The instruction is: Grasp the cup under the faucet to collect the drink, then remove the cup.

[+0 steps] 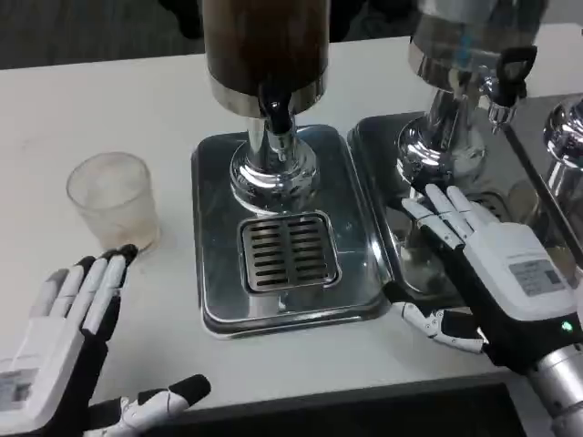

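Observation:
A clear plastic cup stands upright on the white table, left of the steel drip tray. It holds a little pale liquid or froth. The dark drink dispenser's black faucet hangs above the tray's slotted grate, with nothing under it. My left hand lies open at the lower left, fingertips just below the cup's base and apart from it, thumb spread to the right. My right hand is open over the second tray on the right, fingers pointing at that dispenser's chrome base.
A second dispenser with a black tap stands on its own steel tray at the right. A third chrome base shows at the far right edge. The table's front edge runs along the bottom.

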Robot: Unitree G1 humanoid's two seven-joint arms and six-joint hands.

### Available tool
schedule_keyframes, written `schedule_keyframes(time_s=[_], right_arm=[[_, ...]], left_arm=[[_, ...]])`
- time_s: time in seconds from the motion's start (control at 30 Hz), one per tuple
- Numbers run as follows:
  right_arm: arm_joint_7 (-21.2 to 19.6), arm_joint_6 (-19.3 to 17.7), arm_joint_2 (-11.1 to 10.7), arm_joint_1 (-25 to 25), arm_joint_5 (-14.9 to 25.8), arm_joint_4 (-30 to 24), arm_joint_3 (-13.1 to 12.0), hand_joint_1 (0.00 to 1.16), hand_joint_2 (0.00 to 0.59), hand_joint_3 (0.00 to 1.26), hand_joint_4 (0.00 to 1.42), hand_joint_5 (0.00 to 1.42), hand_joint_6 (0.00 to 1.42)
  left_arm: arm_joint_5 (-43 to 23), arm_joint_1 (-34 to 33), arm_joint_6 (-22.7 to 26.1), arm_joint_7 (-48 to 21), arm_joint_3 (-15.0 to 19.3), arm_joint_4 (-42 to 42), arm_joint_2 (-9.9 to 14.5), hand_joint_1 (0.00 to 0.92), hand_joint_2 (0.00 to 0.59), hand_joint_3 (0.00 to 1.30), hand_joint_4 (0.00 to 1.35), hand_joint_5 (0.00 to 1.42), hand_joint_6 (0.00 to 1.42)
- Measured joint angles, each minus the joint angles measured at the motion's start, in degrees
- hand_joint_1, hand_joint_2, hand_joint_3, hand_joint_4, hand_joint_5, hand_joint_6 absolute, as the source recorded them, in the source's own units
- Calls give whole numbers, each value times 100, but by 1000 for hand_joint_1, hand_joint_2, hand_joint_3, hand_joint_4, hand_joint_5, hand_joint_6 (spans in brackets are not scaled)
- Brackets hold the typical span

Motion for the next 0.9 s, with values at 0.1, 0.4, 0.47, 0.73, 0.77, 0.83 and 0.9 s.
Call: schedule_keyframes(time_s=[0.1, 0.4, 0.47, 0.73, 0.77, 0.83, 0.9], right_arm=[[1, 49, 71, 42, 78, -123, -1, 489, 378, 137, 14, 0, 106], [-8, 326, 411, 172, 68, -417, 40, 488, 378, 146, 51, 13, 114], [-37, 352, 427, 183, 67, -423, 40, 488, 378, 146, 62, 16, 123], [-124, 367, 576, 216, 64, -476, 51, 488, 378, 155, 102, 46, 128], [-135, 371, 581, 222, 64, -484, 51, 488, 378, 155, 104, 48, 128], [-142, 387, 596, 233, 64, -506, 52, 488, 378, 156, 116, 58, 128], [-150, 410, 611, 242, 64, -525, 56, 488, 378, 163, 127, 61, 131]], left_arm=[[-155, -68, -218, 219, 127, 227, 0, 0, 13, 0, 0, 0, 0], [-886, -884, -1029, 532, 506, 1327, 78, 0, 0, 0, 0, 0, 1], [-997, -1068, -1267, 676, 559, 1657, 79, 0, 0, 0, 0, 0, 2], [-1556, -2273, -1813, 799, 730, 3522, 253, 15, 0, 0, 0, 69, 59], [-1614, -2390, -1849, 799, 728, 3709, 259, 29, 1, 0, 0, 96, 77], [-1632, -2621, -1881, 805, 719, 4076, 300, 50, 0, 0, 0, 142, 107], [-1599, -2840, -1879, 852, 669, 4375, 365, 52, 0, 0, 0, 148, 112]])
